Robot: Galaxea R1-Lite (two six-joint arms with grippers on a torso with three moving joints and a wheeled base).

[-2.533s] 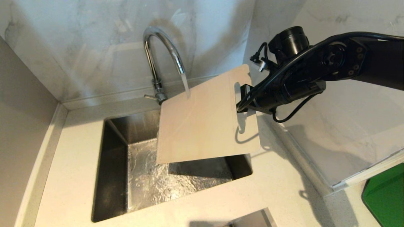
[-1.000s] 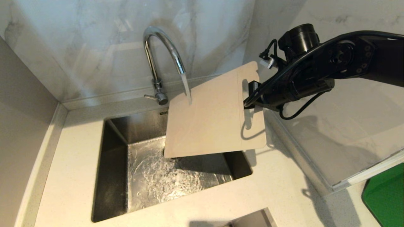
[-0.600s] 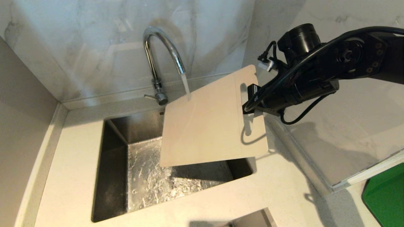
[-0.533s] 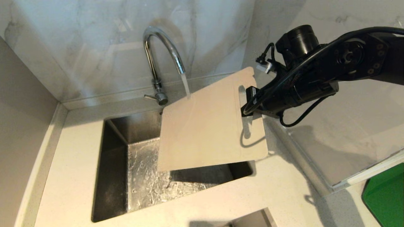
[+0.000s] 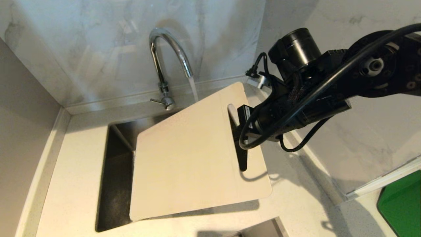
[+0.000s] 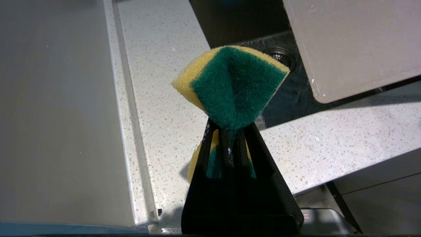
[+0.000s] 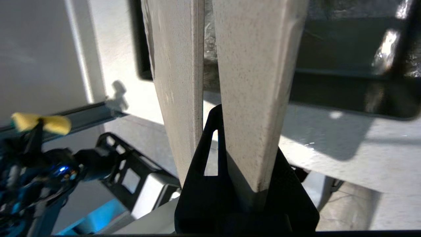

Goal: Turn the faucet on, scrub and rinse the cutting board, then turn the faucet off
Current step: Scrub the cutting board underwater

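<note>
Here the board point(image 5: 187, 154), one thin off-white plastic rectangle with rounded corners and a long slot near its right short end, is held tilted over the sink point(image 5: 113, 184), its low corner toward the front left and its high end at the back right. The right gripper point(image 5: 239, 131) pinches the strip of plastic between slot and end edge; one black finger passes through the slot (the right wrist view shows the matte, faintly speckled board running away between the fingers, clamped tight). The board covers most of the basin, so little of what lies in the sink can be seen; the left wrist view shows a round drain strainer point(image 6: 281, 57) in the dark steel bottom, just beyond the board's wet corner.

One faucet point(image 5: 167, 62), a shiny chrome gooseneck with a short side lever and round knob, rises behind the sink. A thin stream point(image 5: 194, 89) falls from its spout to the board's upper edge, so the water is on.

The left gripper point(image 6: 230, 131), low at the front of the counter, is pressed shut on one sponge point(image 6: 232, 85), yellow foam with a coarse green scouring face, folded into a fan above the fingers.

The counter point(image 5: 75, 158) is pale speckled stone; the walls are glossy marble-patterned panels. A green slab point(image 5: 403, 204) shows at the far right.
</note>
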